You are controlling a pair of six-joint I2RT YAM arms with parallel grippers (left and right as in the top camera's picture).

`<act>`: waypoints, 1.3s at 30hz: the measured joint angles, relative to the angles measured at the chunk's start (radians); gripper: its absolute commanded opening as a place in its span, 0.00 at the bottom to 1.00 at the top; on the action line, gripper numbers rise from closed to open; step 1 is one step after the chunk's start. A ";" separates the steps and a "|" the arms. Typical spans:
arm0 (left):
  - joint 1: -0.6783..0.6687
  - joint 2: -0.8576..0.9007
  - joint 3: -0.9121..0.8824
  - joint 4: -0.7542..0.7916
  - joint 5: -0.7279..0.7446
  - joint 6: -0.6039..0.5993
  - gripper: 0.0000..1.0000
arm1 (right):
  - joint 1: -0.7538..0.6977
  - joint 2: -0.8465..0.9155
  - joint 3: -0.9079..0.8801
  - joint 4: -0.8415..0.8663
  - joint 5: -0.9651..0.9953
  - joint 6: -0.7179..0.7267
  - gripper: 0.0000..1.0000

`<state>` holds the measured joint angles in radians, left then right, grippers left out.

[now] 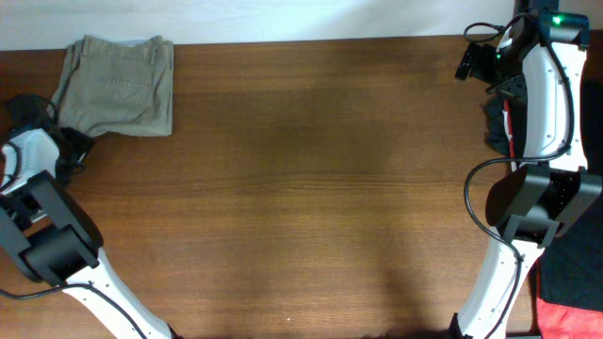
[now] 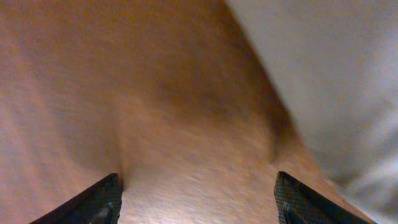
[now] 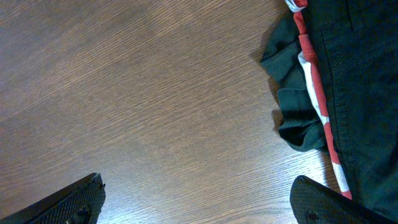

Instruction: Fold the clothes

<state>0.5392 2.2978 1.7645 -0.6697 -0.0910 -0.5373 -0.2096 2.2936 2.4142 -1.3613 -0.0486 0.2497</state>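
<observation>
A brown wooden table [image 1: 301, 188] fills nearly the whole overhead view, its grain running left to right in fine dark streaks. The same grain shows sharply in the right wrist view, while the left wrist view gives only a blurred reddish-brown surface. Beyond the table's far edge lies a pale, whitish strip [image 1: 283, 19] — wall or floor, it cannot be told — and the light is soft, a little brighter across the middle of the tabletop and dimmer toward the near edge.
</observation>
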 measured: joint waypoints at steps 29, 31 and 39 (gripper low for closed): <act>-0.160 0.016 -0.001 0.315 0.016 0.115 0.01 | 0.000 0.000 0.000 0.000 0.000 0.000 0.99; -0.163 0.046 -0.001 0.310 0.015 0.136 0.01 | 0.000 0.000 0.000 0.000 0.000 0.001 0.99; -0.159 0.051 -0.001 0.276 -0.016 0.208 0.01 | 0.000 0.000 0.000 0.000 0.000 0.000 0.99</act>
<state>0.3798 2.3493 1.7634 -0.3935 -0.1066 -0.3298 -0.2096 2.2936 2.4142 -1.3609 -0.0486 0.2501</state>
